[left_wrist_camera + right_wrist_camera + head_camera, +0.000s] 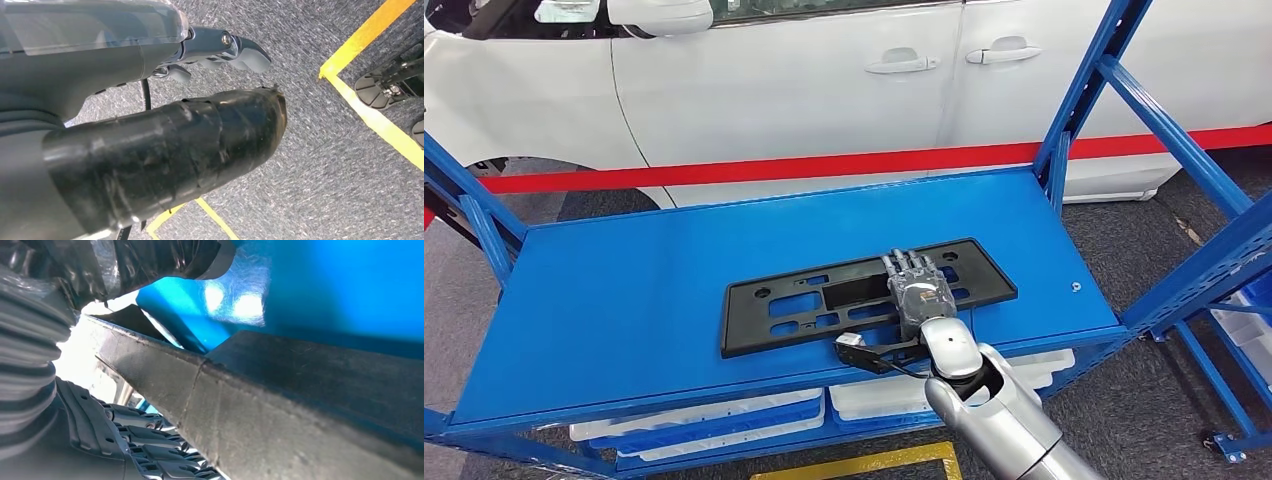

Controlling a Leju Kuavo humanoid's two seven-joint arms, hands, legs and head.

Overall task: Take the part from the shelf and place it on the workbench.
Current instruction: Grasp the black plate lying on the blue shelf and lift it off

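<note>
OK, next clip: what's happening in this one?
A humanoid robot is working at a blue shelf in front of a white car. Its right hand lies on top of a flat black plastic part that rests on the shelf's top deck, near the front edge. The right wrist view shows the part's edge close against the hand, though a firm grip isn't clear. The left hand hangs over grey carpet with yellow floor tape, holding nothing.

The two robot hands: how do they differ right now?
The right hand is stretched out over the blue shelf, its fingers lying on the black part, thumb under the near edge. The left hand hangs over grey carpet with yellow lines and holds nothing, with nothing near it. Both have a dark thumb and grey fingers.
</note>
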